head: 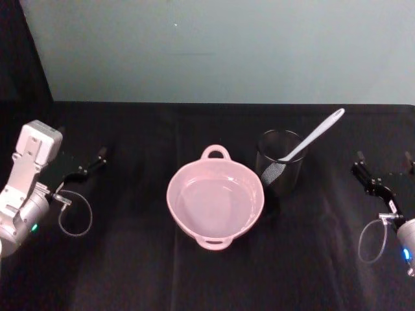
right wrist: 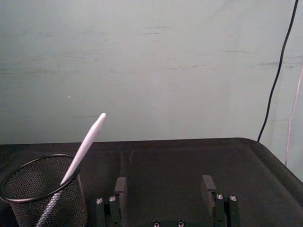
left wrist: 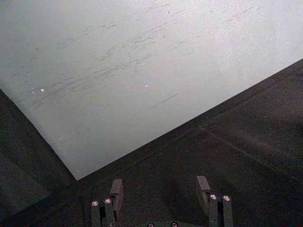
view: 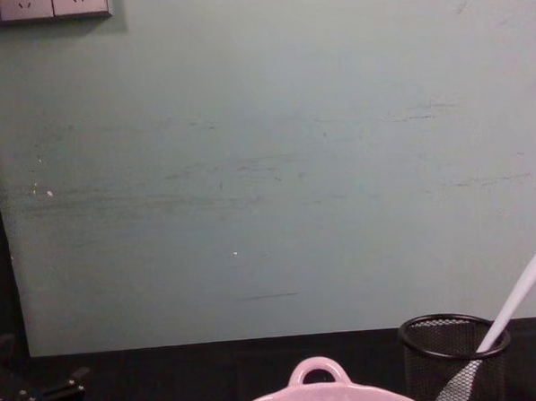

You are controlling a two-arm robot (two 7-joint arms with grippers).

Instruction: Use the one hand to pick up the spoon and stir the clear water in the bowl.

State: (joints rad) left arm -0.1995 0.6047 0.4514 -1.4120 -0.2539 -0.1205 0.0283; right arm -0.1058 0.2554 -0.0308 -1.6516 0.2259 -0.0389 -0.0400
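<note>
Standing apart with nothing between them, the right gripper (right wrist: 163, 189) fingers (right wrist: 207, 185) over bare black table (right wrist: 165, 161), out at the table's right edge in the head view (head: 382, 167). Likewise spread and empty, the left gripper (left wrist: 160, 189) fingers (left wrist: 116, 188), parked at the far left of the table (head: 83, 162), facing the pale green wall (left wrist: 118, 71). Leaning in the black wire-mesh cup (head: 280, 160), well clear of both grippers: the white spoon (head: 310, 138), blade down inside the mesh, handle slanting up and out toward the right. Just left of the cup, at table centre: the pink bowl (head: 188, 175), loop handle toward the wall, clear water inside. Seen also from the chest: bowl rim (view: 319, 377), cup (view: 452, 357) and spoon handle (view: 524, 290).
</note>
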